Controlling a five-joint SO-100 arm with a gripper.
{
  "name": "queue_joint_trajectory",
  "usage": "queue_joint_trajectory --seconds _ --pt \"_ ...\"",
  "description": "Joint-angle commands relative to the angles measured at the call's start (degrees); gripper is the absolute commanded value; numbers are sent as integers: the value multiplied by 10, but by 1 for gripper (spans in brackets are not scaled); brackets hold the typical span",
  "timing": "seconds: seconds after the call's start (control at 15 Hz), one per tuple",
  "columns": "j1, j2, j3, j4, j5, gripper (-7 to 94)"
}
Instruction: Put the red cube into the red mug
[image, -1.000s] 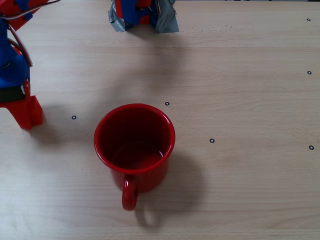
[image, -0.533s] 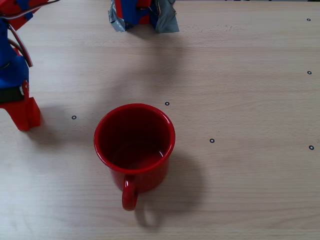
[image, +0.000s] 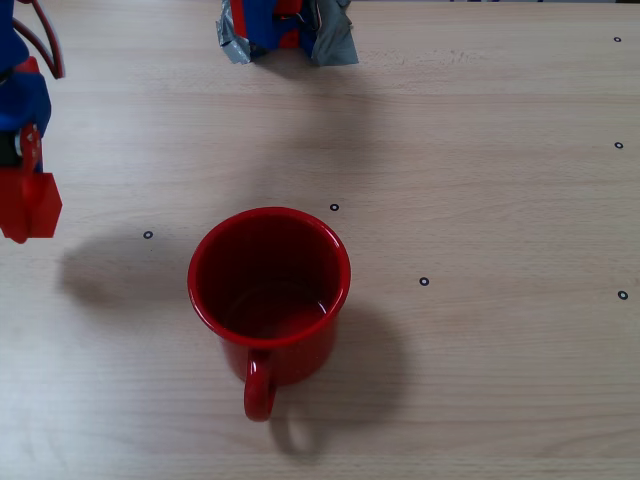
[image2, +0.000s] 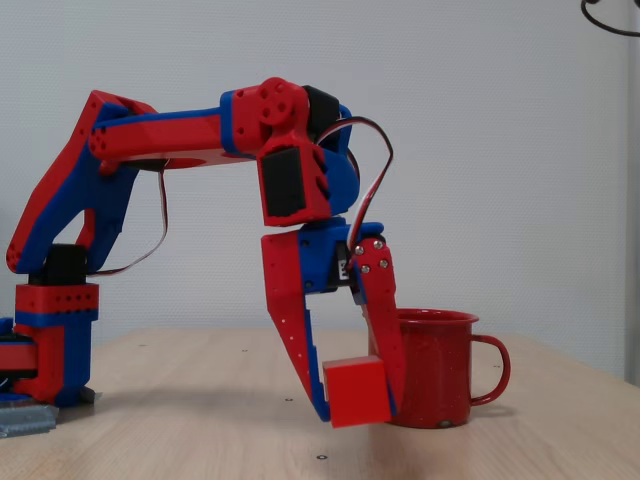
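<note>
Fixed view: red cube (image2: 357, 390) clamped between hand (image2: 352, 408) fingertips.

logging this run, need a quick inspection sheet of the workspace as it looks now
surface: pale wood table with small black ring marks, bare around the mug
job's things: red cube held off the table, beside the red mug; mug upright, nothing in it, handle toward the bottom edge of the overhead view
clutter: nothing seen
grippers: end effector shut on the cube, left of the mug in the overhead view
cables: red wire looping at the wrist, another near the base
surroundings: plain light wall, grey tape at the arm base
</note>
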Motion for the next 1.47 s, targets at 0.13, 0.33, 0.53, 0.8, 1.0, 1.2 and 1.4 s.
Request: queue_joint_trajectory --seconds 0.13,0.33,0.53,0.8,1.0,1.2,1.4 --pt "-4 173 -29 17 40 0" --pt "-4 212 -31 11 105 0" --pt "-11 233 -30 18 176 0" --pt "-49 270 -26 47 218 0" --pt "-87 304 -28 74 227 0" --pt "-134 318 -57 104 239 0" --pt "-173 362 -55 132 229 0"
